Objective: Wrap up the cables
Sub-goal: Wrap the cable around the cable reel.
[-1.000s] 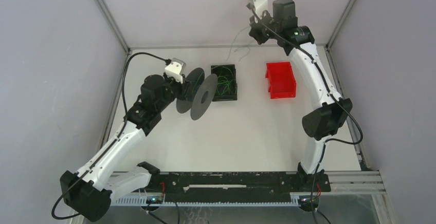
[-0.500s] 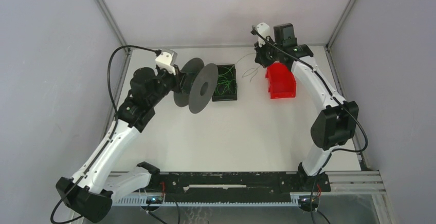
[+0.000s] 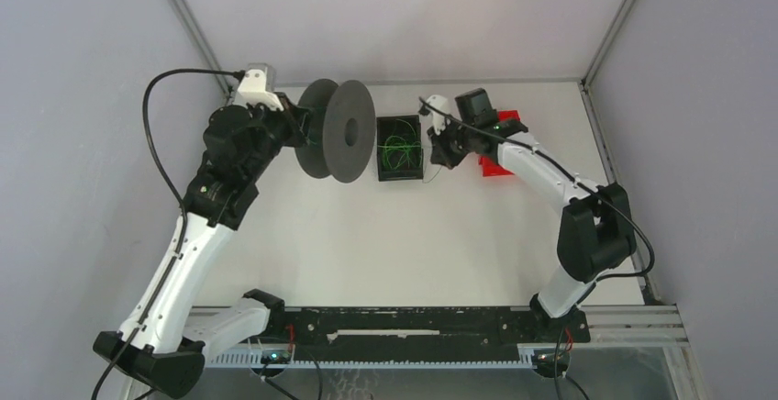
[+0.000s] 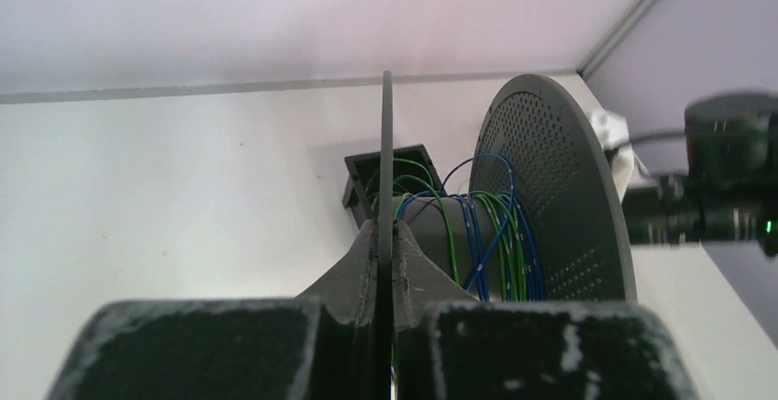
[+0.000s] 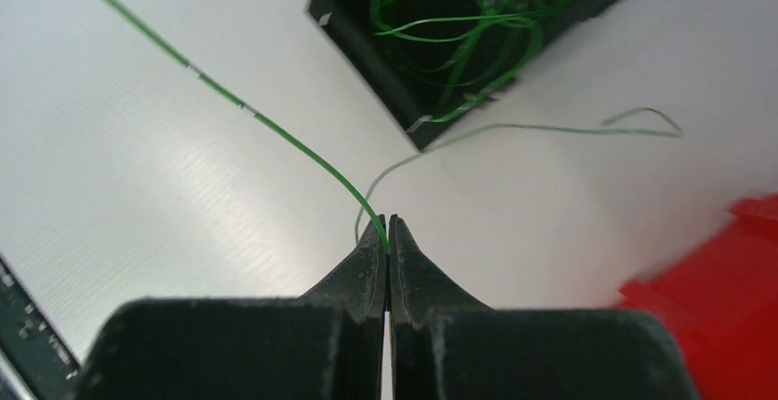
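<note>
My left gripper (image 4: 386, 230) is shut on the near flange of a dark grey spool (image 3: 349, 130), held above the table at the back left. Green and blue cables (image 4: 491, 239) are wound on its core between the two flanges (image 4: 560, 180). My right gripper (image 5: 387, 235) is shut on a thin green cable (image 5: 275, 129) that runs up and left out of view. It hangs just right of the black bin (image 3: 400, 148), which holds loose green cables (image 5: 468, 15). In the top view the right gripper (image 3: 439, 154) sits between that bin and the red bin.
A red bin (image 3: 500, 163) lies behind the right arm, its corner showing in the right wrist view (image 5: 725, 272). The held cable's free end hangs from my right gripper beside the black bin. Grey walls close in the left, right and back.
My left gripper has lifted the spool up and toward the back, turning it more upright. My right gripper came down from the back wall to beside the black bin.
</note>
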`<state>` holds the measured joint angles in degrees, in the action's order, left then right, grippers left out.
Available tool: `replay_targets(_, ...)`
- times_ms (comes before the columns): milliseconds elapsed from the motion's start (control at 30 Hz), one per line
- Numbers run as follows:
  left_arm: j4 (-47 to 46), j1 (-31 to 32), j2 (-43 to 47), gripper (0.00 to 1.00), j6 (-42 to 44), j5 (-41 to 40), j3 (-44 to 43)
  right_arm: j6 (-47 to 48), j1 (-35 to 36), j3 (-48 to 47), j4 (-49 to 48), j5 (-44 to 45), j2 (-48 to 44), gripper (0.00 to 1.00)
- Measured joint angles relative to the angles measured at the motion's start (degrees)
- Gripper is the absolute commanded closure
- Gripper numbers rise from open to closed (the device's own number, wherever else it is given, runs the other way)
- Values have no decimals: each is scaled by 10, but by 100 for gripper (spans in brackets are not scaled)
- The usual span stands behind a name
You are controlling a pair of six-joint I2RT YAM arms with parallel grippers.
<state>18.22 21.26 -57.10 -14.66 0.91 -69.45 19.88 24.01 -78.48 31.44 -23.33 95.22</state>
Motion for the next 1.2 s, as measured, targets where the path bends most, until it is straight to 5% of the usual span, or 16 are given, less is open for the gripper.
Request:
replay_targets(567, 40, -15, -40, 100, -34, -173, -58, -7, 182, 69, -38, -89, -5, 100)
replay_targets(833, 34, -15, -61, 100, -17, -231, -57, 17, 268, 68, -19, -122, -83, 100)
replay_targets(1200, -4, 13, -71, 100, 18, -257, -20, 34, 305, -73, 75, -101, -94, 99)
